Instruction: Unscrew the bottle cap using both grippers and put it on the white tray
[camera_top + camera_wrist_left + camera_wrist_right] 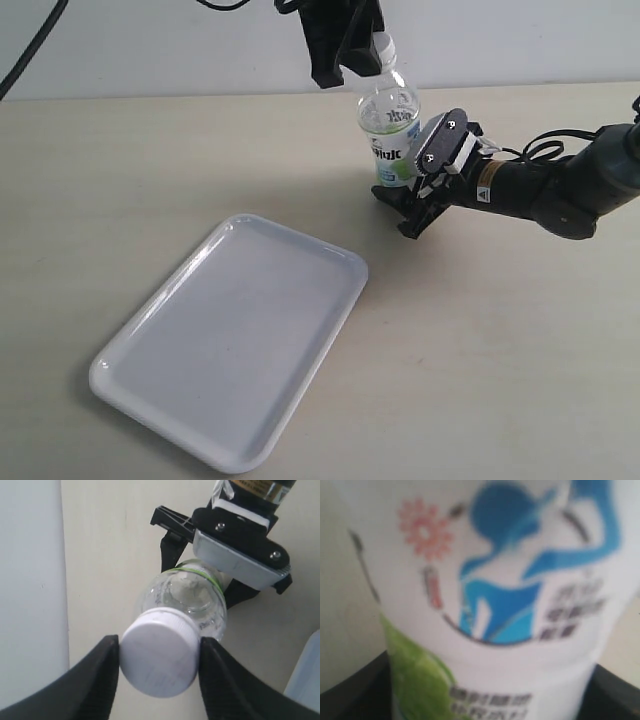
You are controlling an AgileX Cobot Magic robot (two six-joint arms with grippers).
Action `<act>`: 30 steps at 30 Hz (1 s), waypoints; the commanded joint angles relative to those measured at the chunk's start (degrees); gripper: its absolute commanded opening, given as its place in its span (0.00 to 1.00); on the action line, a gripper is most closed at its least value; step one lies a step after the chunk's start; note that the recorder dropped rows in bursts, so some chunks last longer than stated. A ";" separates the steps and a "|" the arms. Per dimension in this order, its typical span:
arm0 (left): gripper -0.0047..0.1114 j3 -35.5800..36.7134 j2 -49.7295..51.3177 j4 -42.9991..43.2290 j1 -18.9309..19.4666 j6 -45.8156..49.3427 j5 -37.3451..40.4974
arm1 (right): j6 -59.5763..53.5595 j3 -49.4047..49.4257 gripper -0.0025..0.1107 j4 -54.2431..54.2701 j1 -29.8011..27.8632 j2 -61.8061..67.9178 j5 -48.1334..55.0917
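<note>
Left end effector [159,662] clamps one bottle cap [157,651]; right end effector [400,200] clamps one bottle [389,118].

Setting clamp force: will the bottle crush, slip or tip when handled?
The bottle looks thin-walled and clear, with no liquid showing above the label, so probably light and easy to dent. Tall and narrow, it would likely tip if the right gripper, clamped low on it, let go. Its smooth label may slip under twist.

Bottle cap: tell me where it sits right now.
In the exterior view, top centre-right: the bottle cap sits atop the bottle, between the fingers of the left gripper, beyond the white tray.
</note>
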 commanded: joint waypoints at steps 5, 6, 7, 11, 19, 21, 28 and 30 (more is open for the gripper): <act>0.04 -0.10 -0.18 -5.43 -0.15 -10.35 1.22 | -0.69 -0.10 0.02 -0.36 0.00 0.02 2.05; 0.04 -0.10 -0.18 -4.72 -0.15 -11.99 1.22 | -0.69 -0.10 0.02 -0.36 0.00 0.02 2.05; 0.04 -0.10 -0.18 -3.80 -0.15 -13.87 1.31 | -0.69 -0.10 0.02 -0.36 0.00 0.02 2.05; 0.04 -0.10 -0.18 0.65 -0.15 -23.62 1.46 | -0.69 -0.10 0.02 -0.36 0.00 0.02 2.18; 0.04 -0.10 -0.18 1.16 -0.25 -39.93 2.40 | -0.69 -0.10 0.02 -0.36 0.00 0.02 2.49; 0.04 -0.10 -0.18 1.16 -0.25 -44.39 2.40 | -0.69 -0.10 0.02 -0.36 0.00 0.02 2.49; 0.04 -0.10 -0.18 1.16 -0.25 -56.97 2.68 | -0.69 -0.10 0.02 -0.36 0.00 0.02 2.95; 0.04 -0.10 -0.18 1.16 -0.25 -58.06 2.68 | -0.69 -0.10 0.02 -0.36 0.00 0.02 3.07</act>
